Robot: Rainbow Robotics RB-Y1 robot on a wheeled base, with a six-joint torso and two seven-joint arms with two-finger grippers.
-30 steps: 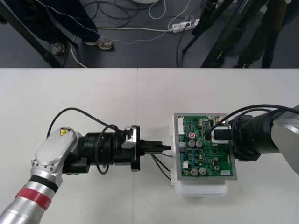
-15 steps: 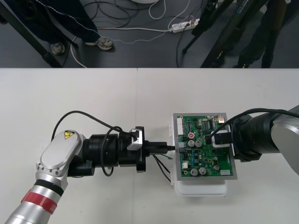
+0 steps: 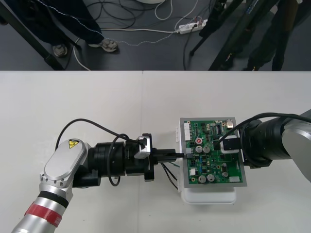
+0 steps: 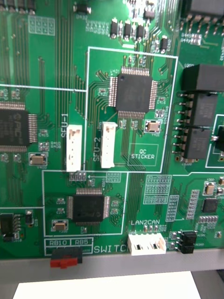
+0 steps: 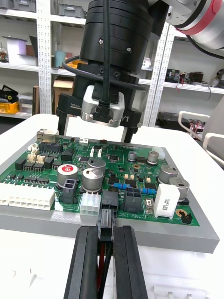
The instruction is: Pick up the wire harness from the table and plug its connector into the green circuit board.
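Sliding toward 3 o'clock since a second ago, the left gripper (image 3: 178,154) now has its fingertips at the 9 o'clock edge of the green circuit board (image 3: 216,167), where before a gap of table (image 3: 97,107) lay between them. The board sits on its white base (image 3: 209,196), which juts out at the 6 o'clock side.

In the left wrist view the two black fingers (image 5: 86,261) stand close together, pinching the small black plug (image 5: 106,218) of the wire harness. The plug pokes out past the fingertips and meets a small black connector (image 5: 110,199) at the board's near edge; whether it is seated there cannot be told. Red and black wires run back between the fingers, and in the front view the loose wires (image 3: 170,172) trail onto the table toward 5 o'clock of the gripper.

The right gripper (image 3: 230,144) hangs over the board's 3 o'clock side, hardly shifted, its fingers (image 5: 62,122) spread apart with nothing between them.
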